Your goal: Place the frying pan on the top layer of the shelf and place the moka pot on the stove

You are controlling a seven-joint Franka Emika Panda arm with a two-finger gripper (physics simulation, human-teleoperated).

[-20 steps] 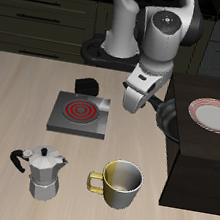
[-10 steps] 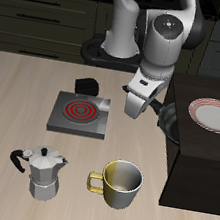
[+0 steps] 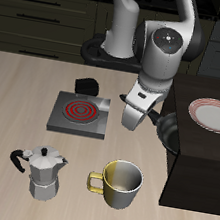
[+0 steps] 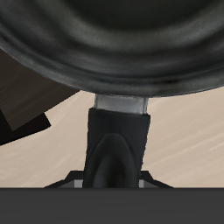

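The gripper [image 3: 150,115] is clamped on the frying pan [image 4: 112,39] handle, holding it above the table beside the shelf [image 3: 202,148]. Further off, the moka pot [image 3: 41,172] stands near the table's front, before the stove [image 3: 79,114].

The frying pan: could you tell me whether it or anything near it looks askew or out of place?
Yes. The frying pan hangs in the air off the claw, held by its handle beside the shelf, not resting on anything. The moka pot and mug stand upright; nothing is spilled.
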